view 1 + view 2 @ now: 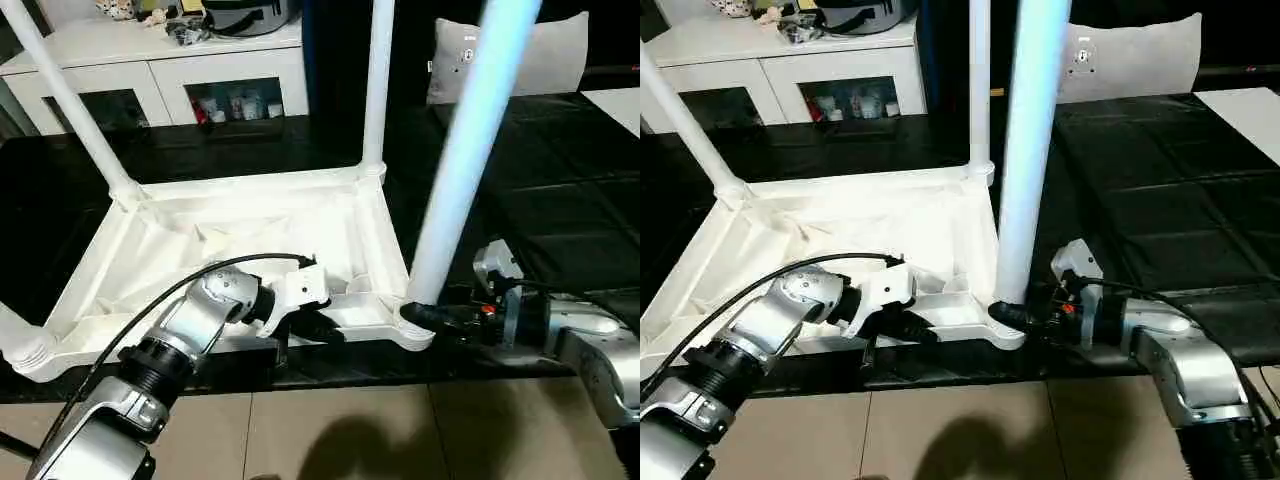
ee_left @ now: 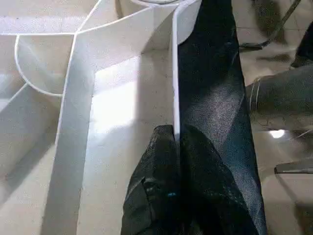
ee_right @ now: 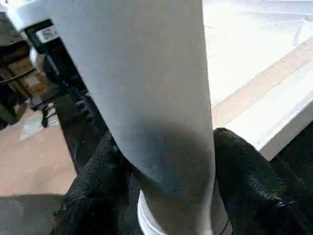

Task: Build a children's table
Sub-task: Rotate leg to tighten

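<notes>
The white children's table [image 1: 250,240] lies upside down on a black mat, ribbed underside up. Legs stand in its far left [image 1: 65,95], far right [image 1: 377,80] and near left [image 1: 20,345] corner sockets. A fourth leg [image 1: 460,150] rises from the near right socket. My right gripper [image 1: 425,315] is shut on the base of that leg; in the right wrist view the black fingers [image 3: 98,181] hug the leg [image 3: 146,73] on both sides. My left gripper [image 1: 325,328] is shut on the table's near rim; in the left wrist view its fingers [image 2: 166,161] pinch the thin rim wall [image 2: 174,73].
A white low cabinet with glass doors [image 1: 150,70] stands behind the table at the back left. A white cushion [image 1: 540,55] rests at the back right. The black mat [image 1: 560,170] extends to the right, and beige floor tiles [image 1: 330,430] run along the near edge.
</notes>
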